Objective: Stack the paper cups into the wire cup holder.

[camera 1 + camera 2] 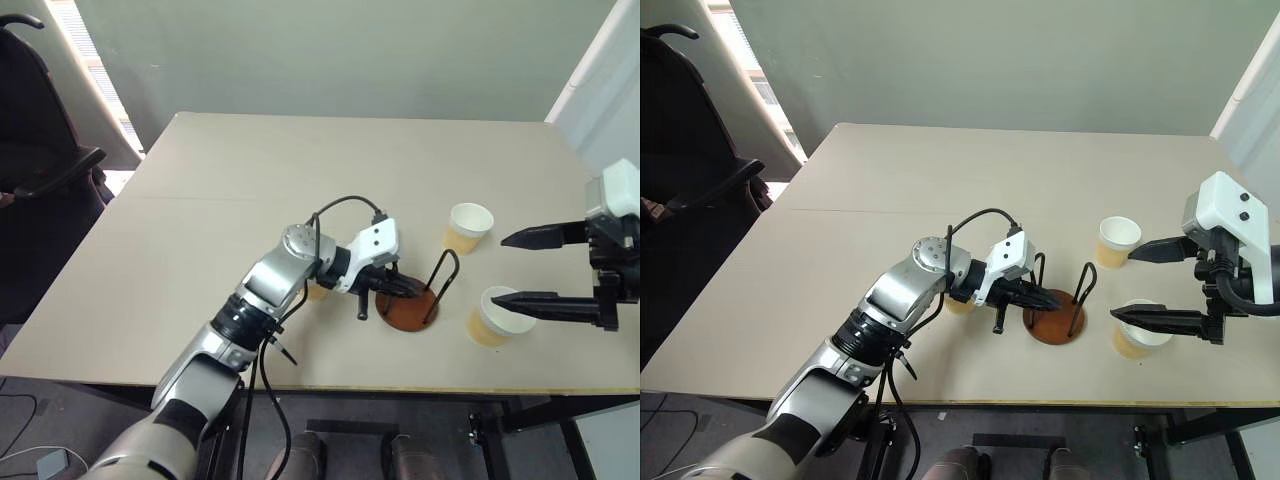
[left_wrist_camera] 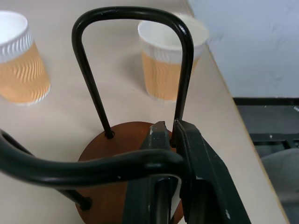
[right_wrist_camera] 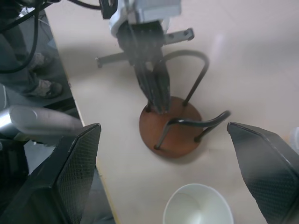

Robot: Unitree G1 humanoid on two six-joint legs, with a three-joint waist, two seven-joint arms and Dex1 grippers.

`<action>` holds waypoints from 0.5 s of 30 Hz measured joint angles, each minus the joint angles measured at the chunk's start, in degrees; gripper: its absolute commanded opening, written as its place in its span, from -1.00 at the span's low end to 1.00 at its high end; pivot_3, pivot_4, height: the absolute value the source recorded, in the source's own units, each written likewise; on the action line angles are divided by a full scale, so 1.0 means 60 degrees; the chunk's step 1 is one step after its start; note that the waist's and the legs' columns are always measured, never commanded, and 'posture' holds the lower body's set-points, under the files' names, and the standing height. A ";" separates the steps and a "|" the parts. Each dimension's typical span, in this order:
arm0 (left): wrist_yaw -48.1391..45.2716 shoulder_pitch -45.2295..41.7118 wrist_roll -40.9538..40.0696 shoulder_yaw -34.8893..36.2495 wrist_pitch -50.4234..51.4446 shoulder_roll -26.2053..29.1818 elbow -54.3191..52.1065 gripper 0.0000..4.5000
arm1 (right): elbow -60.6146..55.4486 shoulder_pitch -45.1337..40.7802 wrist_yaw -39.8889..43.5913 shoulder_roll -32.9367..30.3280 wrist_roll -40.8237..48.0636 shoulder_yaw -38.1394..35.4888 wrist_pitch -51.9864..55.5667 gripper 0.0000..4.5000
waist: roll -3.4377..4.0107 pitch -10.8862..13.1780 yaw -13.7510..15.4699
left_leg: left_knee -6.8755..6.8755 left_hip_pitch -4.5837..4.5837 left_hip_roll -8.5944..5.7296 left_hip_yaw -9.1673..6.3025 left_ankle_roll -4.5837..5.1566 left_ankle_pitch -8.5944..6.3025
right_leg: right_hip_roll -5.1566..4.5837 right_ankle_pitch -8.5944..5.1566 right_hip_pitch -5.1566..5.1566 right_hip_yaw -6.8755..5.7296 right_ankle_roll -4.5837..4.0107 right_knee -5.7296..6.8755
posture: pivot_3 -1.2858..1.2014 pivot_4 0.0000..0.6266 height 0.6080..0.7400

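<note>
Two cups [image 1: 469, 226] [image 1: 490, 316] stood right of holder [image 1: 1055, 316]; light, crushable, best pinched gently at rim. My left gripper [image 1: 1039, 297] was clamped on holder's wire loop; right gripper [image 1: 520, 268] gaped wide.

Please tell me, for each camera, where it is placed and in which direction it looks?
Head cameras: look forward and down at the beige table; both arms show.
Left wrist camera: looks along the shut left gripper, between the black wire loops of the brown-based cup holder.
Right wrist camera: looks down between the open right gripper fingers at a white-rimmed tan paper cup.
All views share the holder.
</note>
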 measured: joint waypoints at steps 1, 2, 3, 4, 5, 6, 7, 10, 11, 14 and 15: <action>0.0062 0.0025 0.0143 -0.0065 -0.0095 0.0060 0.0009 -0.99 | 0.0014 0.0000 -0.0002 0.0001 -0.0014 0.0004 -0.0073 1.00 | 0.0000 0.0000 0.0000 | 0.0001 0.0000 0.0000 0.0000 0.0002 -0.0001 | 0.0000 -0.0001 0.0000 0.0001 0.0001 0.0000 | 0.03 -0.52 1.00; 0.0123 0.0025 0.0239 -0.0102 -0.0209 0.0090 0.0016 -0.87 | 0.0029 -0.0001 -0.0006 0.0002 -0.0025 0.0012 -0.0131 1.00 | 0.0000 0.0000 0.0001 | 0.0003 -0.0003 -0.0001 -0.0001 0.0004 -0.0001 | 0.0000 0.0000 0.0000 0.0001 0.0003 -0.0001 | 0.03 -0.52 1.00; 0.0180 0.0024 0.0347 -0.0121 -0.0309 0.0100 0.0016 -0.73 | 0.0039 -0.0003 -0.0011 0.0003 -0.0031 0.0030 -0.0178 1.00 | 0.0000 0.0000 0.0004 | 0.0004 -0.0002 -0.0003 -0.0001 0.0007 -0.0001 | 0.0000 0.0000 0.0003 0.0002 0.0004 -0.0002 | 0.03 -0.52 1.00; 0.0249 0.0024 0.0449 -0.0147 -0.0376 0.0128 0.0016 -0.66 | 0.0047 -0.0006 -0.0031 0.0006 -0.0036 0.0063 -0.0233 1.00 | 0.0000 0.0000 0.0004 | 0.0006 -0.0002 -0.0003 -0.0001 0.0009 -0.0002 | 0.0000 0.0000 0.0003 0.0004 0.0005 -0.0002 | 0.03 -0.52 1.00; 0.0293 0.0024 0.0535 -0.0168 -0.0407 0.0164 0.0016 -0.54 | 0.0050 -0.0007 -0.0065 0.0012 -0.0041 0.0104 -0.0276 1.00 | 0.0000 0.0000 0.0003 | 0.0006 -0.0002 -0.0004 0.0001 0.0010 -0.0003 | 0.0000 0.0000 0.0003 0.0005 0.0006 -0.0002 | 0.03 -0.52 1.00; 0.0327 0.0024 0.0569 -0.0169 -0.0408 0.0177 0.0012 -0.37 | 0.0062 -0.0020 -0.0092 0.0034 -0.0042 0.0153 -0.0326 1.00 | -0.0001 0.0000 0.0003 | 0.0006 -0.0002 -0.0004 0.0001 0.0010 -0.0003 | 0.0000 0.0000 0.0003 0.0005 0.0006 -0.0001 | 0.03 -0.52 1.00; 0.0351 0.0025 0.0578 -0.0169 -0.0408 0.0180 0.0007 -0.22 | 0.0066 -0.0037 -0.0109 0.0042 -0.0042 0.0212 -0.0361 1.00 | 0.0000 0.0000 0.0003 | 0.0006 -0.0002 -0.0004 0.0001 0.0011 -0.0003 | 0.0000 -0.0001 0.0003 0.0005 0.0006 -0.0001 | 0.03 -0.52 1.00; 0.0394 0.0038 0.0517 -0.0130 -0.0169 0.0231 -0.0373 0.25 | 0.0121 -0.0096 -0.0129 0.0043 -0.0137 0.0538 -0.0570 1.00 | -0.0001 0.0000 0.0002 | 0.0006 -0.0003 -0.0005 0.0002 0.0011 -0.0003 | 0.0000 -0.0001 0.0003 0.0005 0.0007 -0.0002 | 0.03 -0.52 1.00; 0.0393 0.0039 0.0429 -0.0068 0.0019 0.0244 -0.0590 0.43 | 0.0164 -0.0129 -0.0129 0.0043 -0.0187 0.0639 -0.0633 1.00 | -0.0001 0.0000 0.0002 | 0.0006 -0.0003 -0.0006 0.0001 0.0012 -0.0003 | 0.0000 -0.0001 0.0003 0.0006 0.0008 -0.0002 | 0.03 -0.52 1.00; 0.0394 0.0044 0.0225 0.0052 0.0399 0.0290 -0.0963 0.89 | 0.0243 -0.0192 -0.0123 0.0042 -0.0222 0.0792 -0.0767 1.00 | 0.0000 0.0000 0.0002 | 0.0006 -0.0002 -0.0005 0.0001 0.0013 -0.0003 | -0.0001 -0.0001 0.0005 0.0006 0.0008 -0.0001 | 0.03 -0.52 1.00; 0.0402 0.0075 0.0211 0.0051 0.0452 0.0340 -0.1056 0.99 | 0.0276 -0.0232 -0.0122 0.0042 -0.0241 0.0849 -0.0816 1.00 | 0.0000 0.0000 0.0002 | 0.0006 0.0000 -0.0005 0.0001 0.0013 -0.0003 | -0.0001 -0.0001 0.0005 0.0006 0.0008 0.0000 | 0.03 -0.52 1.00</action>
